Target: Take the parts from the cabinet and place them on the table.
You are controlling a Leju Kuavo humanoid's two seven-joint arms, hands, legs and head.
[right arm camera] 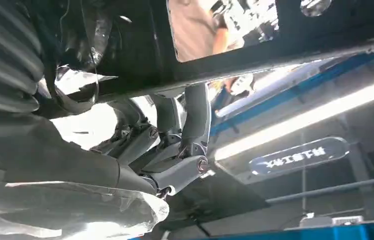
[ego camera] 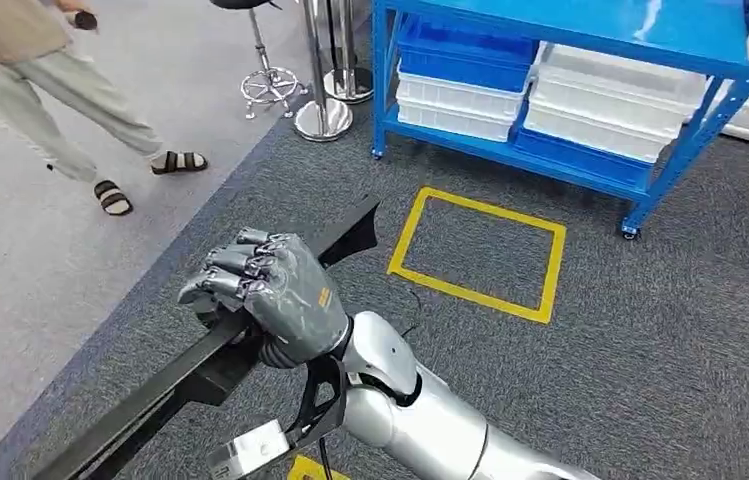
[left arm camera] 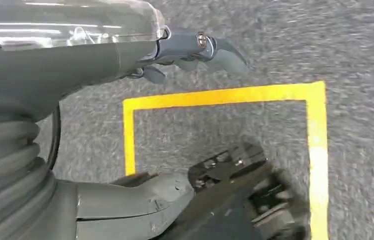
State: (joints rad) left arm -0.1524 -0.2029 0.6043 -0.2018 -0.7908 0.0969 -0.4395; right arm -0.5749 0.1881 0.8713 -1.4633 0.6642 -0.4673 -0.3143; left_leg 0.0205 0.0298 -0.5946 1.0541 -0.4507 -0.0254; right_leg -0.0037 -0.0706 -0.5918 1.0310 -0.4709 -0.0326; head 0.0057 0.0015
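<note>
Right now we see the right hand (ego camera: 270, 295) wrapped around a long black part (ego camera: 205, 355), fingers (ego camera: 240, 265) curled over its upper edge; the part runs slantwise from low on the left of the head view up toward the yellow taped square (ego camera: 478, 255) on the grey carpet (ego camera: 650, 330), held off the floor; the right wrist view shows the same dark part (right arm camera: 274, 30) pressed across the hand (right arm camera: 175, 145) with fingers (right arm camera: 197, 115) hooked up against it. Our left hand (left arm camera: 185, 55) hangs above the carpet (left arm camera: 354, 45) near a yellow taped outline (left arm camera: 219, 96); its fingers (left arm camera: 224, 47) look loosely bent with nothing between them, but we cannot tell whether they count as apart or together. Beyond the square stands a blue shelf rack (ego camera: 650, 40) holding white bins (ego camera: 610, 105) and a blue bin (ego camera: 465, 50); left of it are chrome post bases (ego camera: 323, 118) and a stool base (ego camera: 272, 85); a person (ego camera: 40, 70) in sandals stands on the pale floor (ego camera: 40, 280).
</note>
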